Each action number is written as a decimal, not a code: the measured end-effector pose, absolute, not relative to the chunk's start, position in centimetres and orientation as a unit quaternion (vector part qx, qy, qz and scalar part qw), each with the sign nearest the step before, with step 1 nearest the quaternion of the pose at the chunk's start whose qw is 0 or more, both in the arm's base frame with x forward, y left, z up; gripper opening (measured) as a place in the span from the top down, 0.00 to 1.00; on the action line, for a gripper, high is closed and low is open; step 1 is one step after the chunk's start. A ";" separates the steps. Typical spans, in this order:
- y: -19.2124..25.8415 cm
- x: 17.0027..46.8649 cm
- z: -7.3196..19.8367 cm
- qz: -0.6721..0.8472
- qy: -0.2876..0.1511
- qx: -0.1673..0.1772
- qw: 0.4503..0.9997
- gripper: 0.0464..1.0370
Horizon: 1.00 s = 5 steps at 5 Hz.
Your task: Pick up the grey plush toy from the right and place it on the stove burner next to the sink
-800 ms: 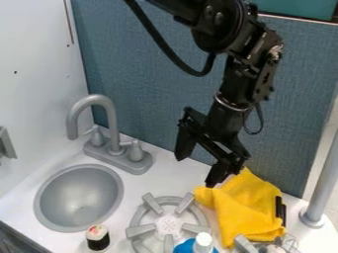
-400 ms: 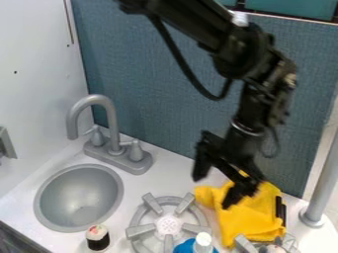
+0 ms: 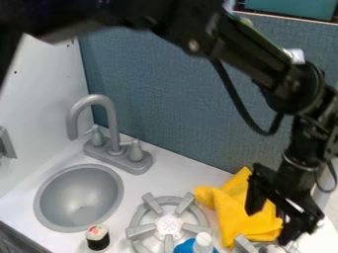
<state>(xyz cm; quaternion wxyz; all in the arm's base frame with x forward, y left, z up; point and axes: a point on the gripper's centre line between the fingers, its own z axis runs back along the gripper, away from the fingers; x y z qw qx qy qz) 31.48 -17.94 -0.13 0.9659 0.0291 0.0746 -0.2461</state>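
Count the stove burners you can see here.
2. One burner sits to the right of the sink, partly covered by a blue bottle; the other is cut off at the bottom edge, below the yellow cloth. More may lie out of view.

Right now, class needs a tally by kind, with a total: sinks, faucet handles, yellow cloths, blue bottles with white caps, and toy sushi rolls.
Sink: 1
Faucet handles: 2
Yellow cloth: 1
Blue bottle with white cap: 1
Toy sushi roll: 1
Total: 6
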 end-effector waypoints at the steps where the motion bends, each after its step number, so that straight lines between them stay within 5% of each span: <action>1: -19.2 31.3 -1.9 -0.258 0.101 0.038 0.960 0.03; 4: -19.0 32.1 -5.1 -0.216 0.117 0.077 0.966 0.03; 5: -19.3 32.2 -6.0 -0.208 0.097 0.058 0.972 0.03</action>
